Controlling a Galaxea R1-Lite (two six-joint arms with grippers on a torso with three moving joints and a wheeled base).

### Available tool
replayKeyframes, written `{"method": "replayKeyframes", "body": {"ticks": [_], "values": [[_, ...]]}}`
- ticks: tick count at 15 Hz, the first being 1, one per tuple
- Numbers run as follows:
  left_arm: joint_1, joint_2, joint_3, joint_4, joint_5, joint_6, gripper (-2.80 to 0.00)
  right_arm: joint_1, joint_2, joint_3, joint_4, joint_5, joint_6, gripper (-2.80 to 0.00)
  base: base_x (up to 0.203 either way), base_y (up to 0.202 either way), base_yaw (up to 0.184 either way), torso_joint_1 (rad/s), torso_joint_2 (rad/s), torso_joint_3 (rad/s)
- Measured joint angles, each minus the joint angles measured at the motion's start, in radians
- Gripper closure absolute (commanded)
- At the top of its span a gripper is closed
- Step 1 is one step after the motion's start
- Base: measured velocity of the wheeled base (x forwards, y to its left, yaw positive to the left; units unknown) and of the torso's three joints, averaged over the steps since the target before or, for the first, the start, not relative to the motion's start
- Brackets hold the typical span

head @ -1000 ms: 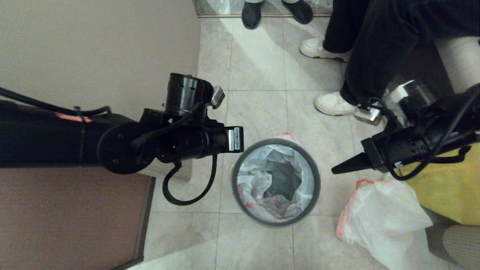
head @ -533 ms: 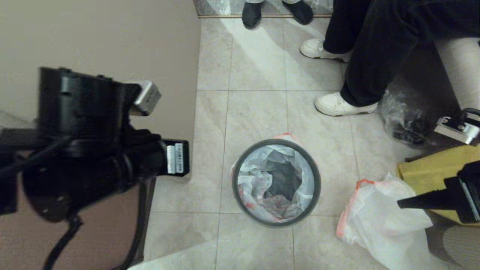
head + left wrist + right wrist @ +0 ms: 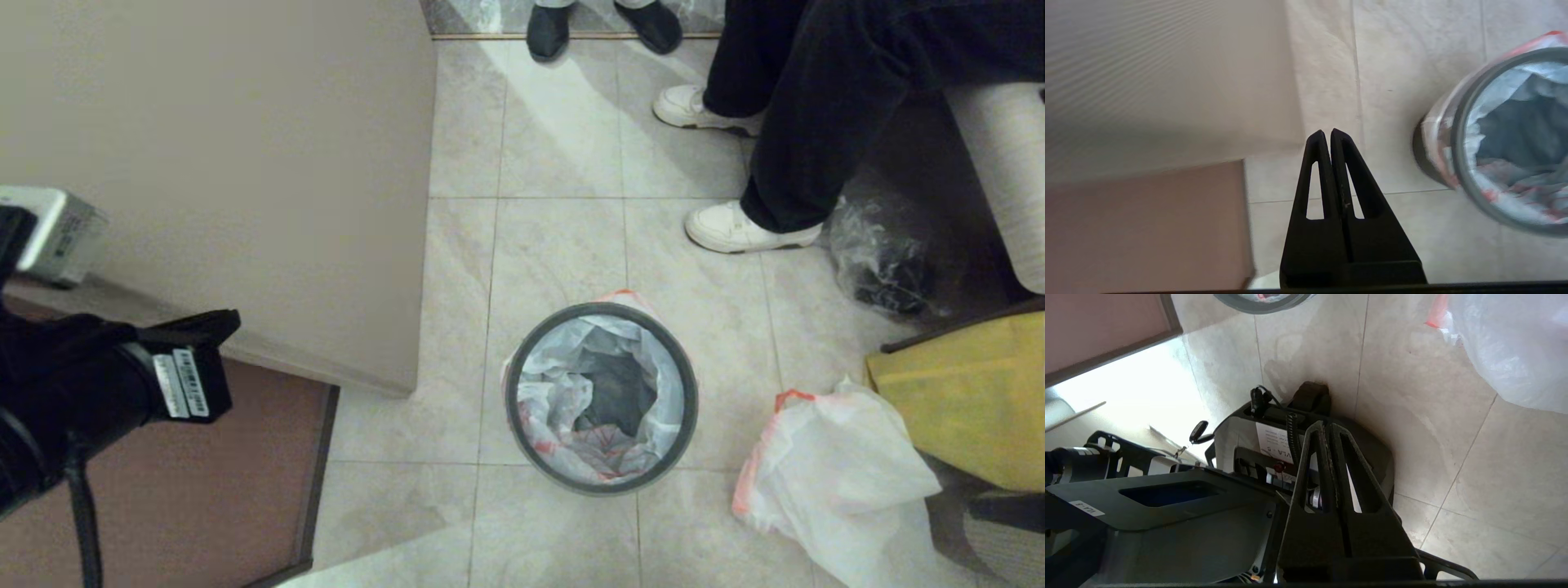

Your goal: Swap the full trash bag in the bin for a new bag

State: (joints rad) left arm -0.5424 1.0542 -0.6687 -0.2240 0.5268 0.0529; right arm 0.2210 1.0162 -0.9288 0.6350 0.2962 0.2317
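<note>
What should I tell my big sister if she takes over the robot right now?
Left gripper: shut, empty, pulled back to the robot's left, away from the bin.
Right gripper: shut, empty, almost out of the head view, over the floor near the robot's base.
The bin stands on the floor tiles with the new bag lining it, hem folded over the grey rim.
The full trash bag lies on the floor to the bin's right, beside a yellow bag.
Done: old bag out, new bag in.
Left: apparently nothing, except perhaps checking that the liner sits evenly.
</note>
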Motion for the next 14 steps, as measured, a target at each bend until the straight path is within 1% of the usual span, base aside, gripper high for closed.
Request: {"method": "replayKeyframes", "body": {"ticks": [3,4,7,8,14], "values": [[0.018,-0.088,0.071,0.000,-0.005,0.007,0.00,-0.008,-0.025,0.020,0.000,0.001,0.002,0.00,0.000,0.000,0.000,0.000,0.00,0.000],[0.019,-0.115,0.091,0.000,-0.020,0.001,0.00,-0.010,-0.031,0.022,0.000,0.002,0.002,0.00,0.000,0.000,0.000,0.000,0.00,0.000],[-0.001,-0.186,0.147,0.000,-0.114,-0.008,0.00,-0.012,-0.047,0.033,0.001,0.003,0.002,0.00,0.000,0.000,0.000,0.000,0.00,0.000],[-0.009,-0.207,0.159,0.000,-0.125,-0.007,0.00,-0.013,-0.051,0.037,0.000,0.004,0.002,0.00,0.000,0.000,0.000,0.000,0.00,0.000],[-0.070,-0.288,0.212,0.000,-0.143,-0.009,0.00,-0.022,-0.062,0.055,-0.003,0.008,0.002,0.00,0.000,0.000,0.000,0.000,0.00,0.000]]}}
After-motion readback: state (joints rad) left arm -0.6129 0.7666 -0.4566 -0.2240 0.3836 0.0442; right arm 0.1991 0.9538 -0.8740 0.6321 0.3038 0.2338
